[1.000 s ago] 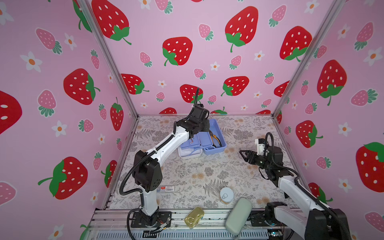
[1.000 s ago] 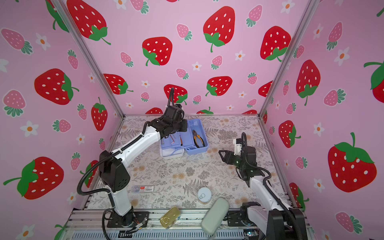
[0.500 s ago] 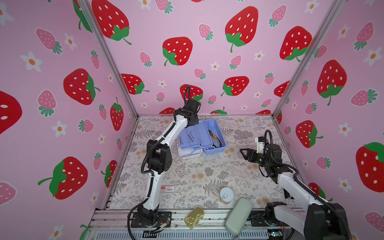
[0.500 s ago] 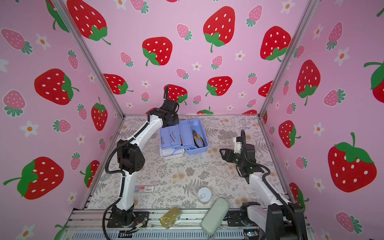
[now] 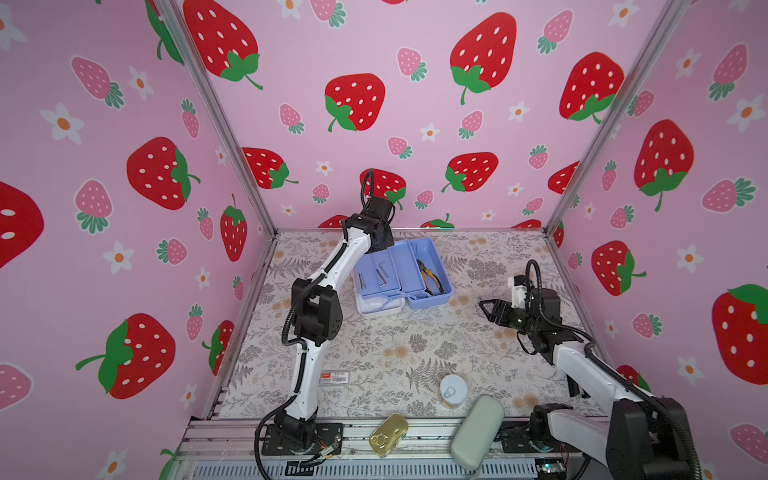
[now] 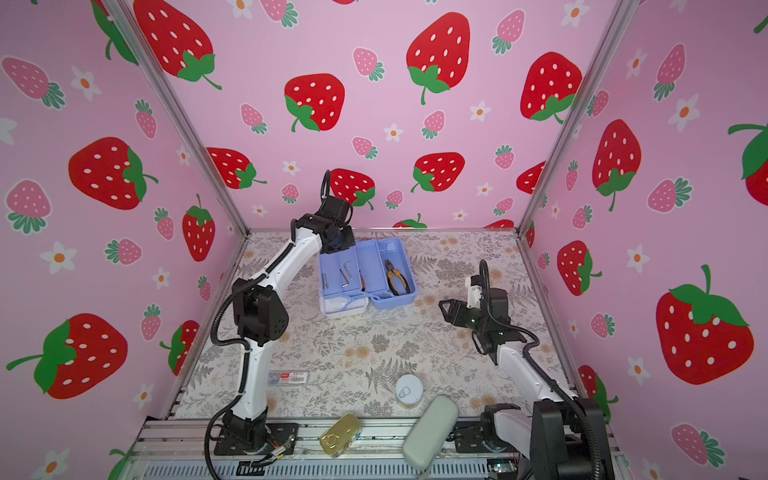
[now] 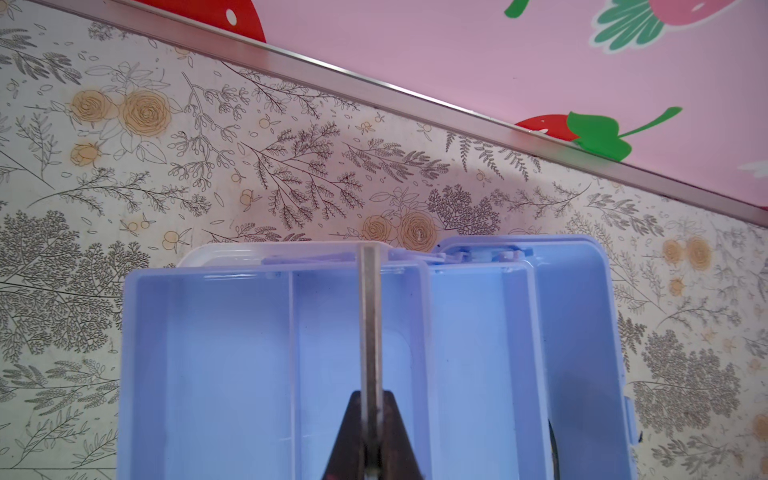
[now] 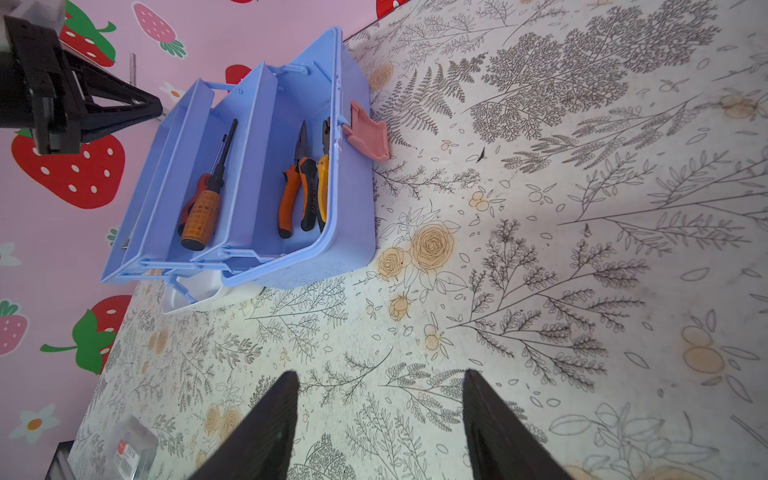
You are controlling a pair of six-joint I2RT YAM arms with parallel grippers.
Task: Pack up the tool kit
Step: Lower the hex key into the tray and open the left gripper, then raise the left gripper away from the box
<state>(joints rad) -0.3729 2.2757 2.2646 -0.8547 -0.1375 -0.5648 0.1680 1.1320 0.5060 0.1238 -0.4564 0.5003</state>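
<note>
Tool kit (image 5: 403, 266) sits open near the back wall, its blue trays (image 7: 208, 353) spread out like steps. It looks like hard, light plastic, so a push may make it slide. The trays swing on thin arms, so the thick base wall (image 8: 353, 216) looks like the safest place to hold. The left gripper (image 7: 371, 399) is pinched tight on a thin metal bar (image 7: 370, 324) above a tray. The right gripper (image 8: 380, 374) is spread wide and holds nothing, off to the side.

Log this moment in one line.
left jaws: shut on metal rod, over tray | right jaws: open, empty | kit: open, pliers inside
</note>
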